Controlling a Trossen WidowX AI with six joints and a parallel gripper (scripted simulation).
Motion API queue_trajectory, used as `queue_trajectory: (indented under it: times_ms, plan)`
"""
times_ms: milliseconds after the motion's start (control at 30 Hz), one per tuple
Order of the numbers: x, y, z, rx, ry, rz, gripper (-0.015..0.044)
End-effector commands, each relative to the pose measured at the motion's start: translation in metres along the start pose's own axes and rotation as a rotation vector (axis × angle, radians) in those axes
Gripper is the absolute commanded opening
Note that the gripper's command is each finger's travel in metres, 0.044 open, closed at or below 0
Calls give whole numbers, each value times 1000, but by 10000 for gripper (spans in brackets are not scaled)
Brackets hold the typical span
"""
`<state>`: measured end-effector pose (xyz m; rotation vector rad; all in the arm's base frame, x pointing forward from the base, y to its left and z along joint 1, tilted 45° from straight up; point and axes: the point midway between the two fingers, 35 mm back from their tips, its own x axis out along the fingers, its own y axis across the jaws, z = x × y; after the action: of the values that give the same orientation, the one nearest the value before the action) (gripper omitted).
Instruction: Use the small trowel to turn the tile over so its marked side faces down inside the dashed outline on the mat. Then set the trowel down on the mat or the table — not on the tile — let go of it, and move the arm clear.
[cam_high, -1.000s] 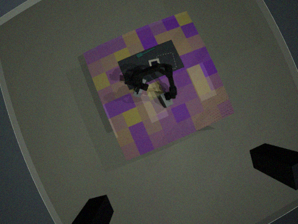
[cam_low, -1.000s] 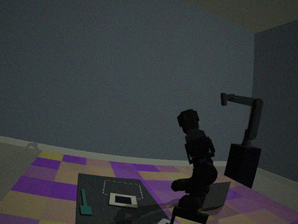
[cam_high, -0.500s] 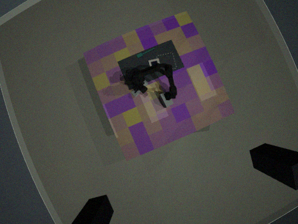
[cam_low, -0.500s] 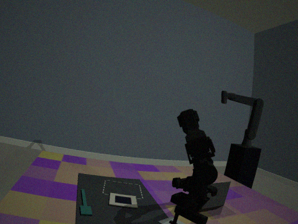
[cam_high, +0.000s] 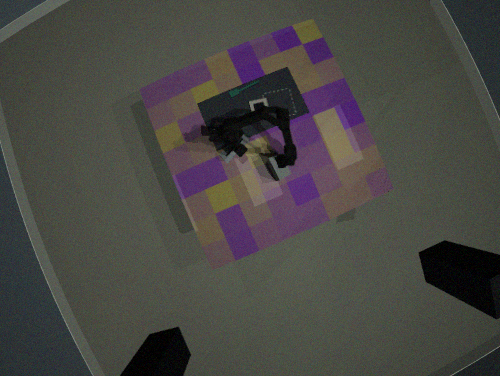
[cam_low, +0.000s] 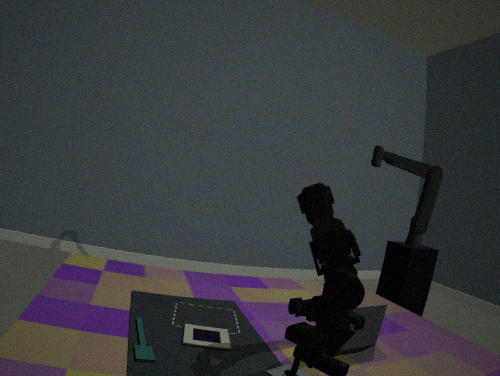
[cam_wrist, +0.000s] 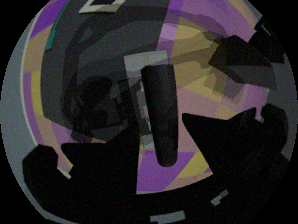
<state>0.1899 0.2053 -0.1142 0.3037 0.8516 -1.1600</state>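
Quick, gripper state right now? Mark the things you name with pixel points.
Black parallel-jaw gripper (cam_wrist: 161, 120): open, nothing held; the small green trowel (cam_high: 243, 89) (cam_low: 142, 340) (cam_wrist: 55, 31) lies on the dark mat (cam_high: 220, 107) (cam_low: 165, 362) (cam_wrist: 57, 95).

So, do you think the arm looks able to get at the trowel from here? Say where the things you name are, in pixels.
Probably yes: the trowel (cam_high: 234, 93) (cam_low: 144, 353) (cam_wrist: 56, 29) lies uncovered, with the tile (cam_high: 259, 101) (cam_low: 206, 335) (cam_wrist: 92, 9) beside it, not on it, and the jaws stand apart. Its thin, low handle might be awkward, though.
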Motion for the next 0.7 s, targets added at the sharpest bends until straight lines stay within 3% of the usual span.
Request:
queue_trajectory:
  times_ms: [0,333,500,667]
  plan:
    - [0,0,1,4,-4,1,270]
    - [0,0,1,4,-4,1,270]
    - [-43,-3,1,4,-4,0,270]
    - [-45,-4,2,4,-4,0,270]
